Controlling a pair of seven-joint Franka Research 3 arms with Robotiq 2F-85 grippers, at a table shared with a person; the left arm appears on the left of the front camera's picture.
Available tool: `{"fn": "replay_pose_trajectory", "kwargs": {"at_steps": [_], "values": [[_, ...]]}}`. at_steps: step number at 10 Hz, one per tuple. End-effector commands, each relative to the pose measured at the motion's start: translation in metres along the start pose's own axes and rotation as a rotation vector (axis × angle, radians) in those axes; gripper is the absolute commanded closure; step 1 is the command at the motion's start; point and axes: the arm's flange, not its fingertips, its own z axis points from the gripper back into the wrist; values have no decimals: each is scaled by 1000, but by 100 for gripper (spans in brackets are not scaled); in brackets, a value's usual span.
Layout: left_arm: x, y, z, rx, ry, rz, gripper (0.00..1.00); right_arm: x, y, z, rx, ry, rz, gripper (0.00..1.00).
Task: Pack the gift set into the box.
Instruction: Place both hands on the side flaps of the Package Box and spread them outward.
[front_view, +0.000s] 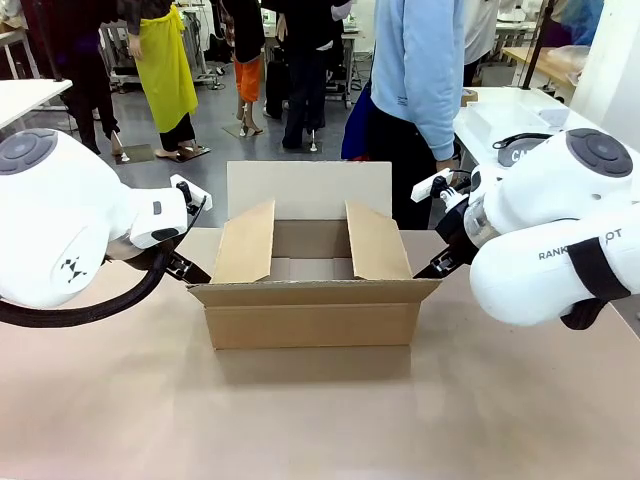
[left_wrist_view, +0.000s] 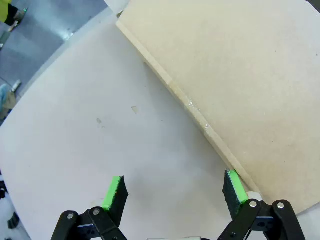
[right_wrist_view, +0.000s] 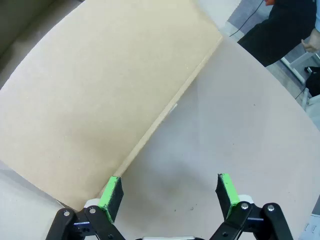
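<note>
Corrugated brown box (front_view: 312, 325), flaps open; left gripper (left_wrist_view: 173, 180), right gripper (right_wrist_view: 169, 179) agape.

Beige table (front_view: 320, 420); person (front_view: 420, 70) in light-blue top behind it

The left arm (front_view: 60, 225) comes in low from the left and the right arm (front_view: 545, 250) from the right, both wrists turned inward toward the middle. The left gripper (left_wrist_view: 174, 192) has its jaws spread wide, green pads (left_wrist_view: 114, 192) facing each other; the right gripper (right_wrist_view: 170, 192) is spread just the same
</note>
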Motion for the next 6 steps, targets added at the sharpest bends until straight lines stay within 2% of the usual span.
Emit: {"fn": "replay_pose_trajectory", "kwargs": {"at_steps": [1,2,3,4,6], "values": [[0,0,0,0,0,0,0,0,0,0,0,0,0,0],[-12,13,11,19,99,-13,0,-8,-19,8,-16,77,-67,0],[-28,25,29,-70,129,-69,0,-20,-37,18,-3,130,-108,0],[-45,42,53,-74,102,-42,0,-33,-58,35,74,84,-151,0],[-81,80,108,-126,-81,136,0,-60,-102,88,237,44,-310,0]]}}
